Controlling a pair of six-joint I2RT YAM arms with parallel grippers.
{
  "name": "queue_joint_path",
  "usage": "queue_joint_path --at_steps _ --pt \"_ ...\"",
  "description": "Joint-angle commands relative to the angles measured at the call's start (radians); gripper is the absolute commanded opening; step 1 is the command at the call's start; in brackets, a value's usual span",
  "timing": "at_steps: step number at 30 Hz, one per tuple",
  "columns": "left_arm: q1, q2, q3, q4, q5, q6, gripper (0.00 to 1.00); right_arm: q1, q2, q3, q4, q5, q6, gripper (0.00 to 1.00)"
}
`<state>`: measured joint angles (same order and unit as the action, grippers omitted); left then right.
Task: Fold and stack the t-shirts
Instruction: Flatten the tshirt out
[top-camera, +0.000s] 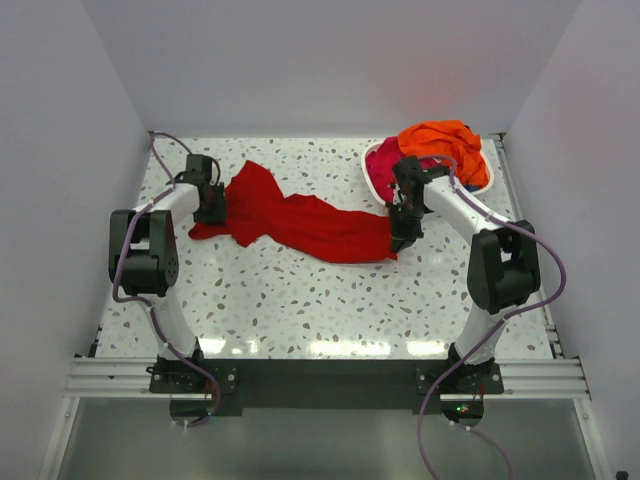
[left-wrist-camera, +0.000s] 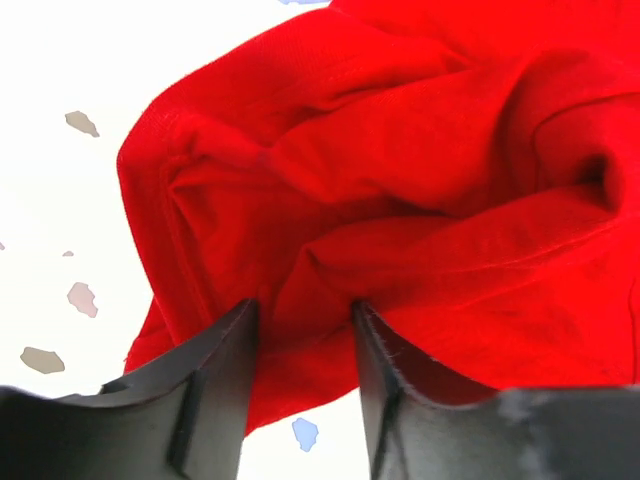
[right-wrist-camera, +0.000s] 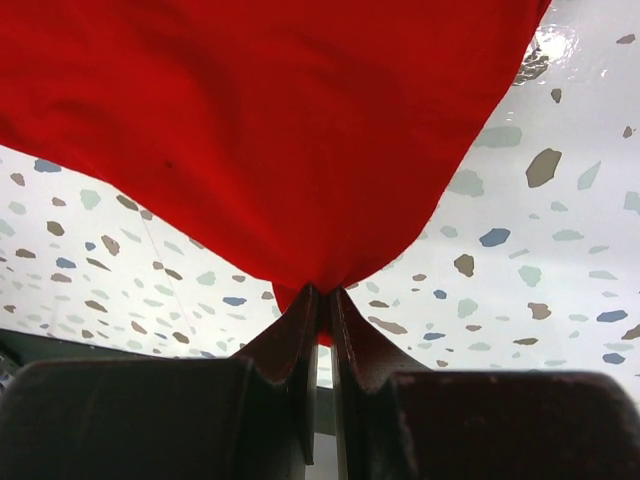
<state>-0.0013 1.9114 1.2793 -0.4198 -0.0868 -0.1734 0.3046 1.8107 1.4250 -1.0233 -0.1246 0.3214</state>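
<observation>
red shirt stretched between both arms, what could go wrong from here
1. The right gripper pinches only a thin corner of the red t-shirt; a pull could slip it free.
2. The left gripper has its jaws apart around a thick bunched fold, so it may clamp several layers and the shirt would not spread flat.
3. The right arm works close to the basket; a swing could nudge it.

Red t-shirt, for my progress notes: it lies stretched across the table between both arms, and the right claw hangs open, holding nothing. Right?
No: the right claw is shut on an edge of the red t-shirt, as the right wrist view shows. The rest holds.
</observation>
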Motion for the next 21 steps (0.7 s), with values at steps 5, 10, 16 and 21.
queue_joint_path --at_steps 5,10,16,21 --pt "0.001 0.034 0.041 0.027 0.001 0.018 0.20 -0.002 -0.039 0.025 -0.004 -0.014 0.018 0.10" --pt "0.027 -0.023 0.080 -0.062 -0.022 0.014 0.00 -0.002 -0.056 0.074 -0.052 0.029 0.004 0.08" --pt "0.041 -0.113 0.161 -0.350 0.059 -0.018 0.00 -0.002 -0.089 0.155 -0.142 0.060 -0.008 0.01" --pt "0.053 -0.251 0.117 -0.430 0.168 -0.075 0.00 -0.002 -0.157 0.118 -0.190 0.077 -0.024 0.00"
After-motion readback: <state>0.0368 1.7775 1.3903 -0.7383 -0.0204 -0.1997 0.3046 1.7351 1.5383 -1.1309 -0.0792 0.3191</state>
